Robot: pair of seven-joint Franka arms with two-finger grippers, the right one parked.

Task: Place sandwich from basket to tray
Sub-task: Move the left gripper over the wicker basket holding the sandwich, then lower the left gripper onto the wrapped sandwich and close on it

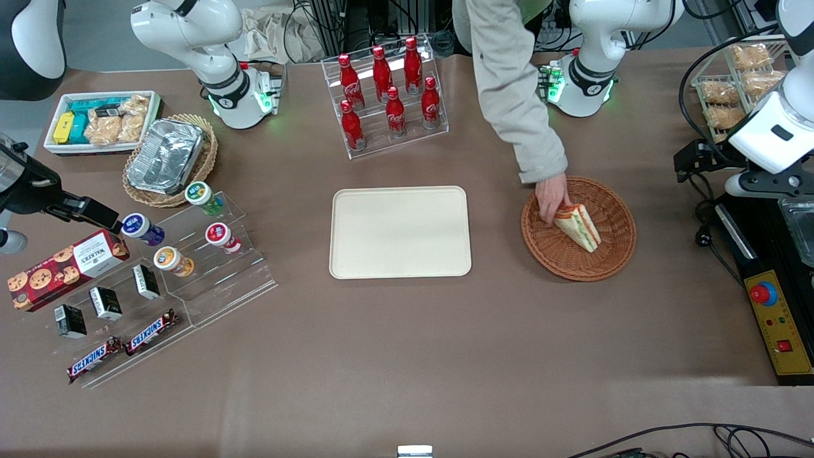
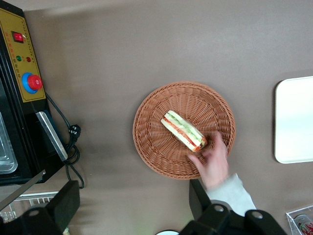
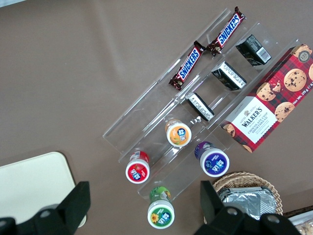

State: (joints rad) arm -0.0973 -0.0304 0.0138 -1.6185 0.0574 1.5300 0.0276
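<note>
The brown tabletop [image 1: 407, 356] is being occupied by the cream tray [image 1: 400, 232], which is lying flat near its middle, with its surface being shown bare. The round reddish-brown basket [image 1: 607, 254] is being rested on the tabletop beside the tray, toward the working arm's end, with a strip of tabletop being left between the two. The tool [image 2: 132, 188] is being held high above the tabletop, off the basket's rim and well apart from everything in it; its two dark fingers [image 2: 66, 200] are being kept spread wide. A person's hand [image 1: 551, 198], in a pale grey sleeve, is being reached into the basket and is being pressed against one end of the sandwich [image 1: 577, 226]. The sandwich is being held inside the basket, near its middle, with the green, orange-red and white layers of its cut edge being turned upward.
</note>
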